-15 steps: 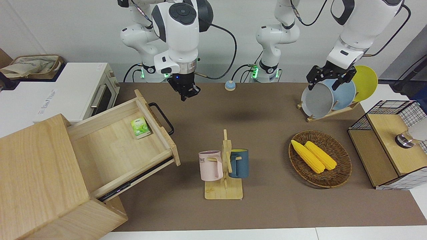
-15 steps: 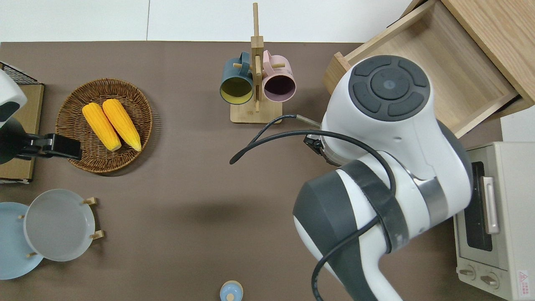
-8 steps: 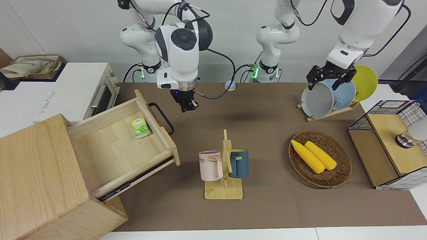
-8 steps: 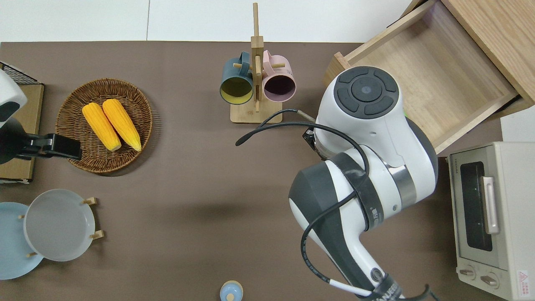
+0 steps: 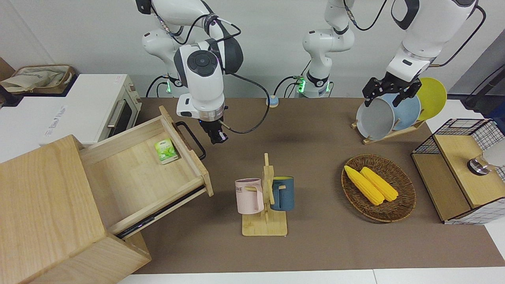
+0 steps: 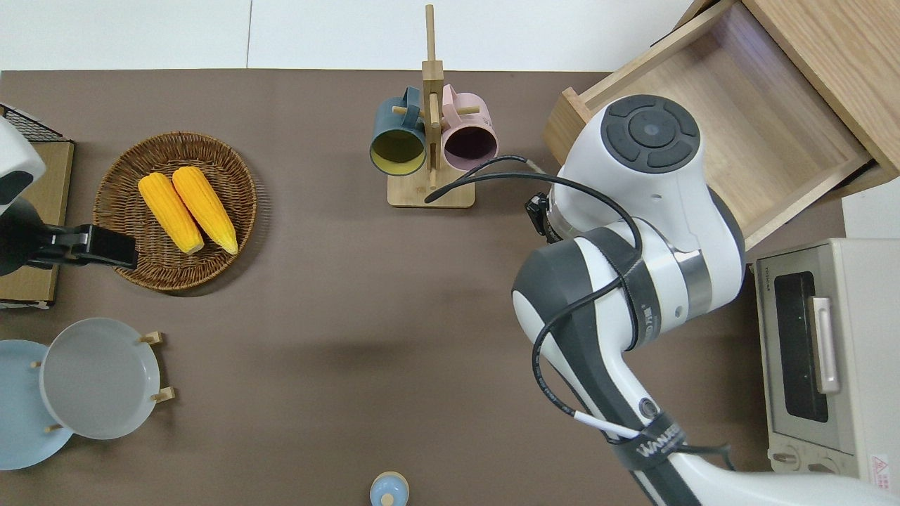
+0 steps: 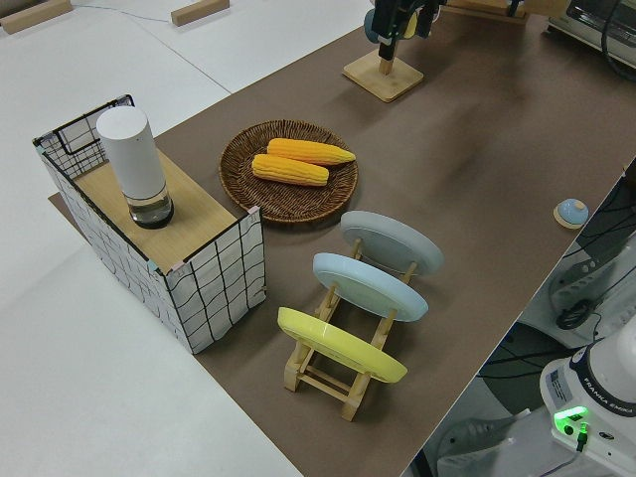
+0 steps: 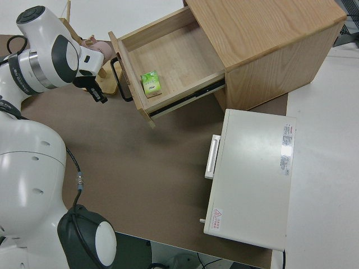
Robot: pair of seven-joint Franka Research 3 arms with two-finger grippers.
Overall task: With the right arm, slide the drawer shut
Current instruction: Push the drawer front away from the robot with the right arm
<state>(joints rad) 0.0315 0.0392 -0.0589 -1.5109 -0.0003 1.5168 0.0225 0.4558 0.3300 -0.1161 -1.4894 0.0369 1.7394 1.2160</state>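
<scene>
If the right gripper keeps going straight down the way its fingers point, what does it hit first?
Probably the bare brown table mat. The right gripper points down beside the drawer's black loop handle, apparently clear of it, though depth is unclear.

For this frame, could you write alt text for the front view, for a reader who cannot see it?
The right gripper hangs close beside the black loop handle of the drawer, which stands pulled out with a small green packet inside. Mid-table are a mug rack and a corn basket. The left arm is parked.
</scene>
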